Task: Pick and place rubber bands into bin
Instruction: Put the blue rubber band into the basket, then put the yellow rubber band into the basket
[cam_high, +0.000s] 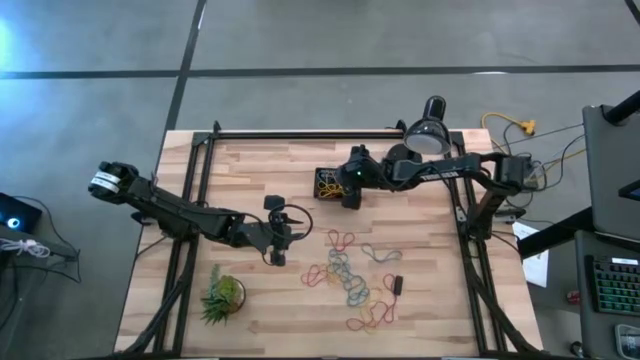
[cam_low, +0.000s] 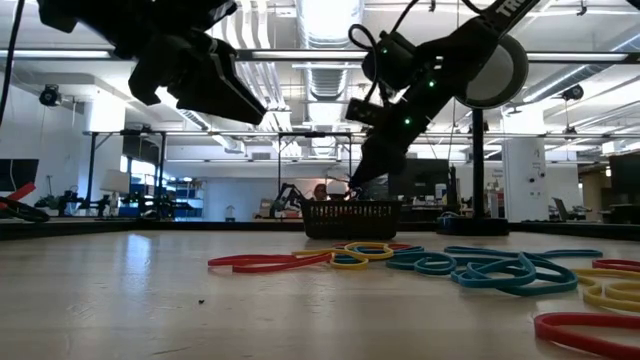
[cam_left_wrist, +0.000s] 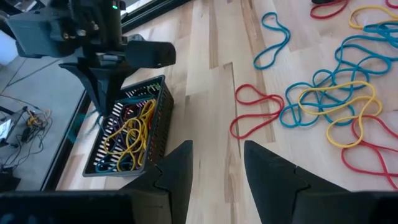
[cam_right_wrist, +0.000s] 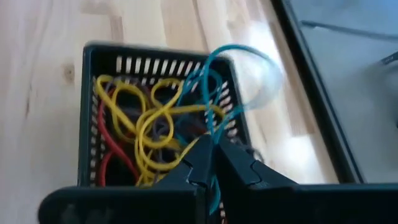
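Note:
The bin (cam_right_wrist: 93, 62), a small black tray with slotted walls, stands at the table's far middle (cam_high: 325, 185) and holds yellow, red and blue rubber bands. My right gripper (cam_right_wrist: 210, 146) hangs over the bin's near right part, shut on a teal rubber band (cam_right_wrist: 214, 81). Loose rubber bands (cam_high: 350, 280) lie spread over the table's near middle, flat on the wood. To the left of them my left gripper (cam_left_wrist: 217, 162) hovers above the table (cam_high: 278, 255), open, with nothing between its fingers. My right gripper pinches the teal band's strand (cam_right_wrist: 211, 134) between its two fingertips, coming slanting down from the table's right. The band's loop hangs beyond the fingertips over the bin's inside and its side wall (cam_right_wrist: 233, 99). Whether the loop touches the bin I cannot tell.
A black desk lamp (cam_high: 430, 130) stands at the far right, close behind my right arm. A spiky green plant (cam_high: 222, 295) sits near the left front. A small black object (cam_high: 397, 284) lies right of the bands. Black frame rails (cam_high: 200, 180) run along both table sides.

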